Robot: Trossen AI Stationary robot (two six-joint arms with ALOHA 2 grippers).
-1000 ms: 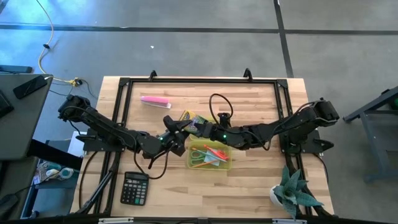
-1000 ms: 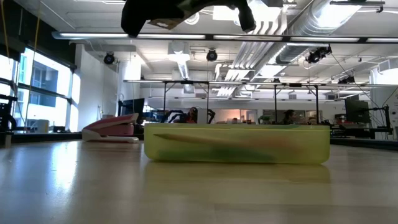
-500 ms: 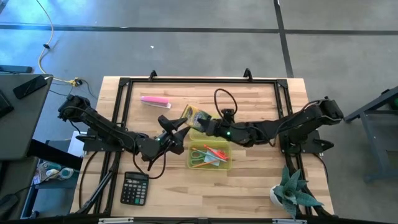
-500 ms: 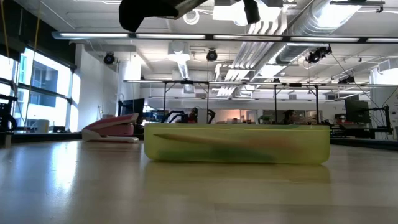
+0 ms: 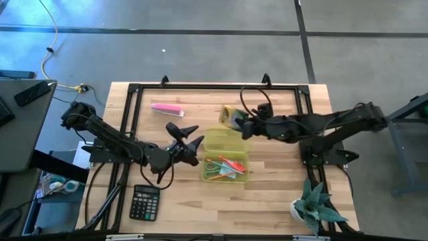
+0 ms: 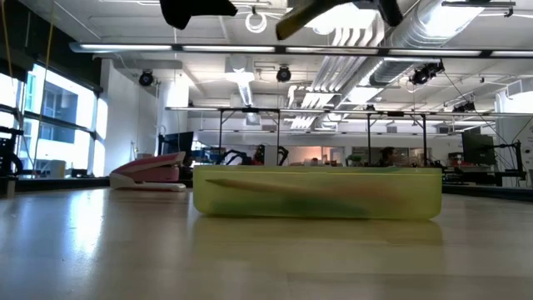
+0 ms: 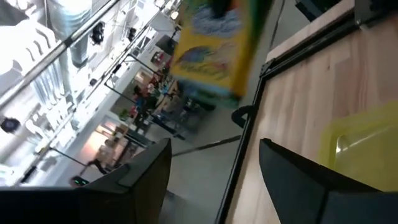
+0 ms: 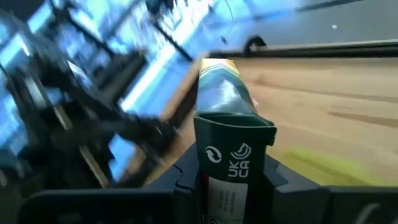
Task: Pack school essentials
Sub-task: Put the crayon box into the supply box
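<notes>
Two arms reach over a pale wooden table (image 5: 267, 194) in the high view. The right gripper (image 5: 235, 120) is clenched on the small yellow-green crayon box (image 5: 229, 115), now carried off toward the table's back, clear of the translucent yellow-green case (image 5: 225, 155) it hung over a second ago. The left gripper (image 5: 189, 137) stands released beside the case, where it was before. Scissors (image 5: 215, 171) and an orange pencil (image 5: 233, 163) lie in the case; a pink stapler (image 5: 166, 108), a calculator (image 5: 144, 202) and a plant (image 5: 314, 204) sit around.

Low view: the case (image 6: 316, 192) rests on the table, a large ceiling-lit hall behind.

Left wrist view: the crayon box (image 7: 214, 46) hangs ahead, lettering blurred.

Right wrist view: the box's (image 8: 227, 121) green flap reads "UK CA".
</notes>
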